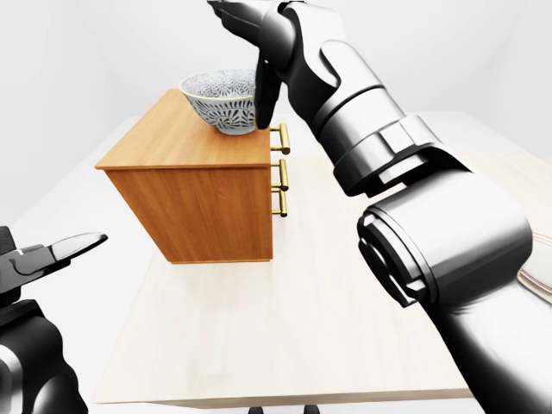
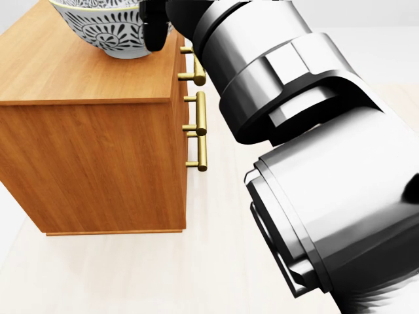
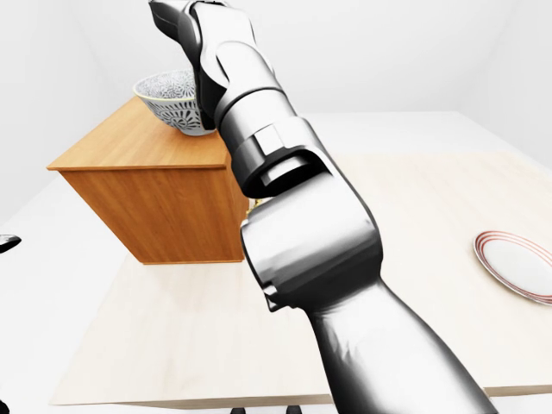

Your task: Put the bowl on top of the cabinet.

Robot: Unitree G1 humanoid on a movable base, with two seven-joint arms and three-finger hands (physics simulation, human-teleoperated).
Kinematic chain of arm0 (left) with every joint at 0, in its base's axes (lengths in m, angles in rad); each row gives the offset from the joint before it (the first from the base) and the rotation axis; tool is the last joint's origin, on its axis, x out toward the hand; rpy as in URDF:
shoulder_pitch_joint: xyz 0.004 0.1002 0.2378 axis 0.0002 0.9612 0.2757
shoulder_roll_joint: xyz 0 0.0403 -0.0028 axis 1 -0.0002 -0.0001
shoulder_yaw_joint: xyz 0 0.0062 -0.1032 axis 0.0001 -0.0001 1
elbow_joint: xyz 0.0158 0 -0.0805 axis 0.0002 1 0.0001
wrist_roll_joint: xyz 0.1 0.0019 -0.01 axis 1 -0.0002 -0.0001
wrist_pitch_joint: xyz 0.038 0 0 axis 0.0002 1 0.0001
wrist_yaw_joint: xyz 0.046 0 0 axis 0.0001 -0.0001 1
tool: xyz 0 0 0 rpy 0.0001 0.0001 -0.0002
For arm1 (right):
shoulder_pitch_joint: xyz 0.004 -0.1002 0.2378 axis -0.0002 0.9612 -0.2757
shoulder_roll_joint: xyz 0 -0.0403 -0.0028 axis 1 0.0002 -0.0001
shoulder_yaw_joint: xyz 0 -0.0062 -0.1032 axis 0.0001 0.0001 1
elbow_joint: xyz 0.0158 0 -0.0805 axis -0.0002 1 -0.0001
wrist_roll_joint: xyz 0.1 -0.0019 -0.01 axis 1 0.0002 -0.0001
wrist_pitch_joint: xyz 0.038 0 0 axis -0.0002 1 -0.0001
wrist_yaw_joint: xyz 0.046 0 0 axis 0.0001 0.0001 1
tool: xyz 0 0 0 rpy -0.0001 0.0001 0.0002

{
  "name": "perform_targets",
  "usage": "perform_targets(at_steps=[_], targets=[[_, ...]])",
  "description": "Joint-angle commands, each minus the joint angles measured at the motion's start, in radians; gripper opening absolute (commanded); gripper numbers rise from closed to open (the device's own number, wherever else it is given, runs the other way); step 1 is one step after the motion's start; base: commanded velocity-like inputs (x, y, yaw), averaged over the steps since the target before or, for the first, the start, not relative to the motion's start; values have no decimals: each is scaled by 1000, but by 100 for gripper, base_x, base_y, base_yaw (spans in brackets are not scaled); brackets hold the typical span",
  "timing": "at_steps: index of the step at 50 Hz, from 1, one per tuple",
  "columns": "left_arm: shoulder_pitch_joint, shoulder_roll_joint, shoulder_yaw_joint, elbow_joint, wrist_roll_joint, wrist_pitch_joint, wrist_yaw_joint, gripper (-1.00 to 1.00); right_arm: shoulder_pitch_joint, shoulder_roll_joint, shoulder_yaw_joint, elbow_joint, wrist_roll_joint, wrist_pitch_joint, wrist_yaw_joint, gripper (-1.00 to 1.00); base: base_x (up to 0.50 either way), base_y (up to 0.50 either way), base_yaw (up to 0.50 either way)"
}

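Observation:
The blue-and-white patterned bowl (image 1: 220, 99) stands upright on the wooden cabinet (image 1: 198, 203), near the top's right edge above the brass handles (image 1: 281, 164). My right hand (image 1: 250, 60) reaches in from the right and hovers at the bowl. One dark finger (image 1: 266, 95) hangs down along the bowl's right side, and the others stretch out above the rim. The fingers look spread rather than closed round the bowl. My left hand (image 1: 60, 252) waits low at the left edge of the left-eye view, open and holding nothing.
The cabinet rests on a pale wooden table (image 1: 285, 328). A white plate (image 3: 517, 263) with a red rim lies at the table's right side. My right forearm fills much of the head view and hides the table's right part.

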Motion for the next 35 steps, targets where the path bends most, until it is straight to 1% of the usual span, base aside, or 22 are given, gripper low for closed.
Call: perform_targets(at_steps=[1,6,21,23,35], targets=[[3,-3,-4,-3,5,0,-2,100,-142,-7,1,-10,7,0,-63,100,0,0,0],[3,-4,-2,-3,5,0,-3,100,-219,0,-2,-23,18,0,-90,100,0,0,0],[2,-5,-2,-9,6,0,-4,100,-219,45,-2,-88,90,0,-85,100,0,0,0],[2,-6,-3,-5,7,0,-5,100,-219,51,-4,-95,101,0,-98,100,0,0,0],[1,-4,-1,-4,3,0,-4,100,-219,48,6,-99,132,0,-117,100,0,0,0]])
